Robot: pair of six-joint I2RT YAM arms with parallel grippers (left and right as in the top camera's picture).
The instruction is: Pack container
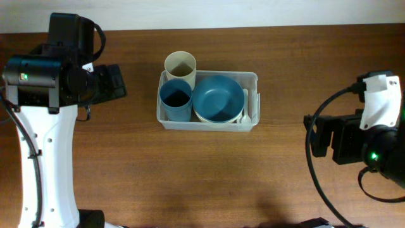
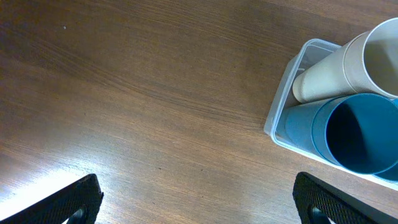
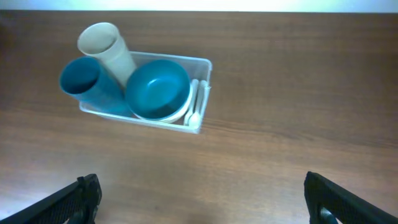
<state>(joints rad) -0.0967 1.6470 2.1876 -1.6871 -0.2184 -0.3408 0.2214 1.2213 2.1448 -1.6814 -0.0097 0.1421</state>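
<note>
The clear plastic container stands at the table's middle back. It holds a cream cup, a blue cup, a blue bowl nested in a cream bowl, and two white utensils along its right side. It also shows in the left wrist view and the right wrist view. My left gripper is open and empty, left of the container. My right gripper is open and empty, well right and in front of it.
The wooden table runs to a white wall along the back edge. The left arm stands at the left side and the right arm at the right side.
</note>
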